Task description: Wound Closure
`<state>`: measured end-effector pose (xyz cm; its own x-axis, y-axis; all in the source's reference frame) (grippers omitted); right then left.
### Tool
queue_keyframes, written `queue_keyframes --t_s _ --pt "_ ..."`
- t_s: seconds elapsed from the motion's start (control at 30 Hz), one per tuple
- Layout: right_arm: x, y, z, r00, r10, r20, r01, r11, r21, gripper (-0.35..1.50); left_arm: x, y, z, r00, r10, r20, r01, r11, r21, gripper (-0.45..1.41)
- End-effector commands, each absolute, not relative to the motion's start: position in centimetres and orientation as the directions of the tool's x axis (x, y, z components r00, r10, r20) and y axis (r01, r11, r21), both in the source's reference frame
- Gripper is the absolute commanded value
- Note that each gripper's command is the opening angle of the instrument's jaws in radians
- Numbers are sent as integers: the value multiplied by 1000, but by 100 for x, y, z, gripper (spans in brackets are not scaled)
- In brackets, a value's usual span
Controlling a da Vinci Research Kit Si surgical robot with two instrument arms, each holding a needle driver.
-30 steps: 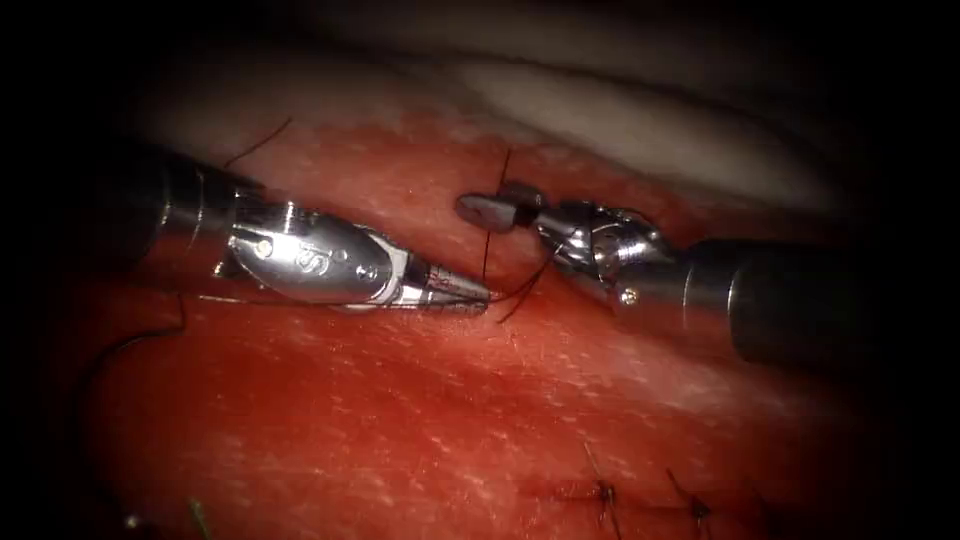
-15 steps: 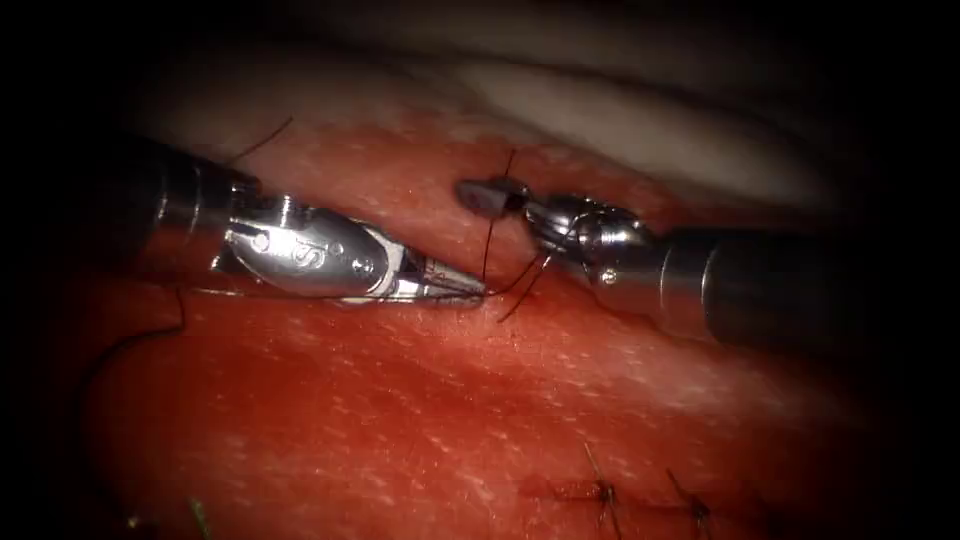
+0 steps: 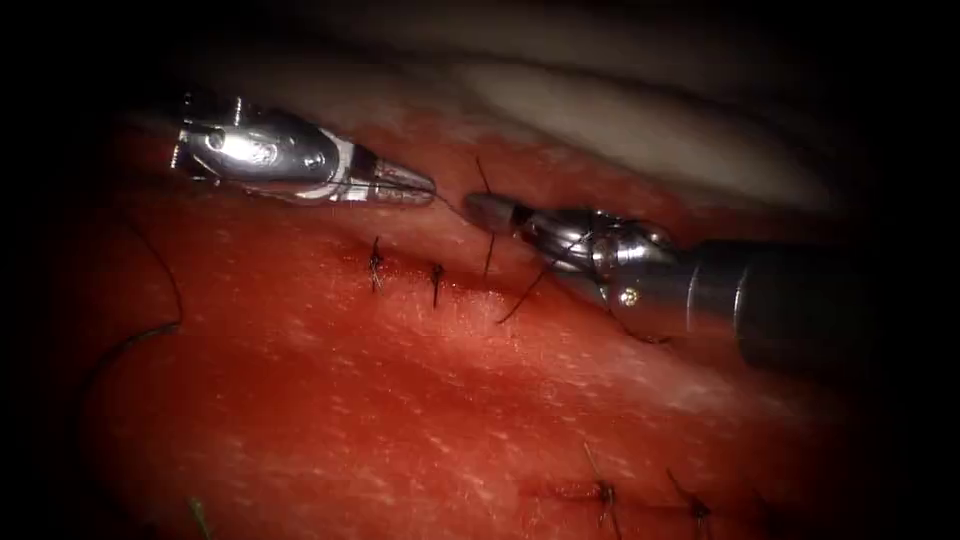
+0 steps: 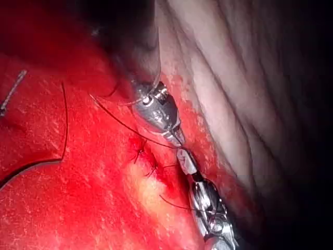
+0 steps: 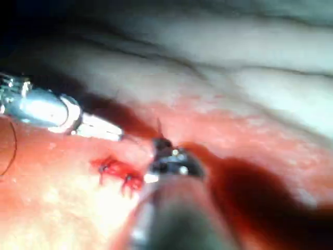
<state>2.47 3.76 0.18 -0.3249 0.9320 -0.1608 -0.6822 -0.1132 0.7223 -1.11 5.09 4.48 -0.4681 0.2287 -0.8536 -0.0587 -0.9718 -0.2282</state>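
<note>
Left pincer point(image 5: 117, 136) near stitches point(image 5: 117, 174) on tissue point(image 5: 62, 203).

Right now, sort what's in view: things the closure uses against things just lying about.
In use:
left gripper, shut on the thread
right gripper, shut on the thread
tissue

Lying about:
tied stitches
older stitches
loose thread

We see the left tool point(image 3: 415, 187) upper left on the tissue point(image 3: 400, 400), tip just beside the right tool point(image 3: 490, 212), w/ two stitches point(image 3: 405, 272) below them & thread point(image 3: 150, 300) far left.
</note>
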Motion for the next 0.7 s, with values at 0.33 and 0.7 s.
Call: queue_keyframes --t_s 0.33,0.7 --pt "244 348 -6 -312 919 -240 -722 -64 689 -35 -101 617 515 -546 300 -782 -122 -952 -280 -35" --pt "245 330 -21 -293 923 -250 -720 -40 693 -35 -123 705 552 -568 336 -751 -189 -942 -278 -35"
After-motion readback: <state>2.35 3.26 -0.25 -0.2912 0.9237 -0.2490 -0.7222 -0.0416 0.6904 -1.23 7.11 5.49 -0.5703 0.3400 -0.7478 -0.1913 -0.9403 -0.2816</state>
